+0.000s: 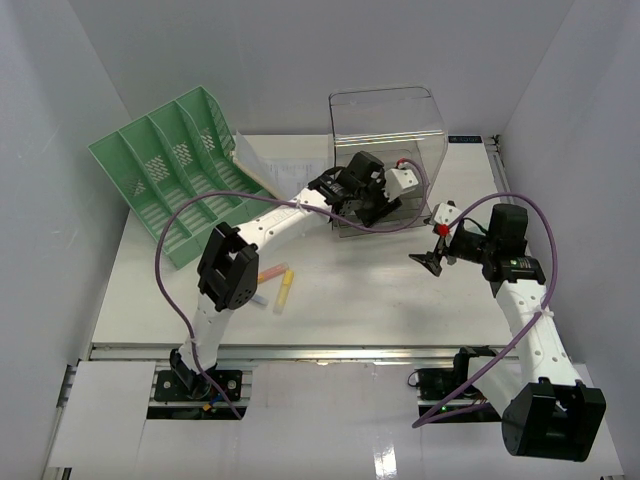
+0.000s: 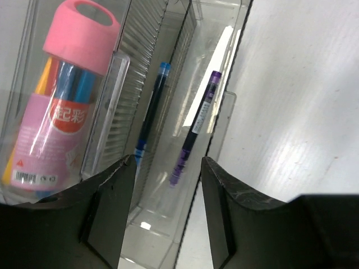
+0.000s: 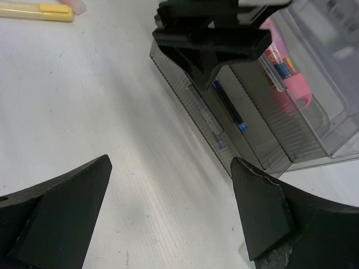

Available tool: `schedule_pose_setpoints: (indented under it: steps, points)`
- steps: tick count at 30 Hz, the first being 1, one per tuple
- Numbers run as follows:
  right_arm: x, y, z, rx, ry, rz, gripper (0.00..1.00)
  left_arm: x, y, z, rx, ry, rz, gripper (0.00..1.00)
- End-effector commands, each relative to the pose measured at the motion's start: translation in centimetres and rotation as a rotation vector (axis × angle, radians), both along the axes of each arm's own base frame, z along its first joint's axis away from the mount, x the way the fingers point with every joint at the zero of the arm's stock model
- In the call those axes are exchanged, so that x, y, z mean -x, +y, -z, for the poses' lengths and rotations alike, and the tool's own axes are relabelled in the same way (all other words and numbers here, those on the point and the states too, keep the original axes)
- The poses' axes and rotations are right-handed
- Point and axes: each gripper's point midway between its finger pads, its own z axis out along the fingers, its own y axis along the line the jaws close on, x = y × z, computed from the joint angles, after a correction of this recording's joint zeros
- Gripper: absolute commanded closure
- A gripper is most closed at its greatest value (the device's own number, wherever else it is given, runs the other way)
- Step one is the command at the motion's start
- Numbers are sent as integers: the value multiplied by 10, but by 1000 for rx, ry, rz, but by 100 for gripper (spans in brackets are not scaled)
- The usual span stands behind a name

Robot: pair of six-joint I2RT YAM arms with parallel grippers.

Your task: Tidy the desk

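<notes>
Left wrist view: clear organizer (image 2: 140, 50) on white tabletop (image 2: 291, 112), with pink-capped marker tub (image 2: 61, 101), blue pen (image 2: 151, 106) and purple pen (image 2: 196, 123) in separate slots. Left gripper (image 2: 167, 168) above, jaws apart, empty. Right gripper (image 3: 171, 162) nearby, jaws wide, gripping nothing.

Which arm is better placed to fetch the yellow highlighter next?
Probably left: the yellow highlighter lies on the left side of the desk, nearer to that arm; the left gripper is over the clear organizer.
</notes>
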Motion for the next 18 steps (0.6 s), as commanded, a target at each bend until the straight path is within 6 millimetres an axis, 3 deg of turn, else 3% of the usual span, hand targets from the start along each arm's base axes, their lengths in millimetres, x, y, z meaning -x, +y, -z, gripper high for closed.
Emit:
schedule_pose_setpoints:
  steps: [1, 4, 7, 9, 13, 18]
  points:
    - [16, 6, 2, 16, -17, -99, 6, 29, 8, -95, 227, -7, -34, 38]
    - [22, 6, 3, 38, -6, -119, 5, 59, 39, -120, 295, 2, -78, 35]
    - [19, 2, 2, 64, 8, -106, 4, 88, 76, -130, 365, 10, -155, 20]
    - [12, -3, -1, 86, 24, -81, 4, 110, 110, -131, 411, -9, -212, 3]
    - [-4, -8, -12, 91, 64, -33, 2, 148, 162, -123, 521, -13, -297, 2]
    - [-20, -7, -22, 51, 149, 3, 4, 177, 217, -102, 588, -39, -413, 2]
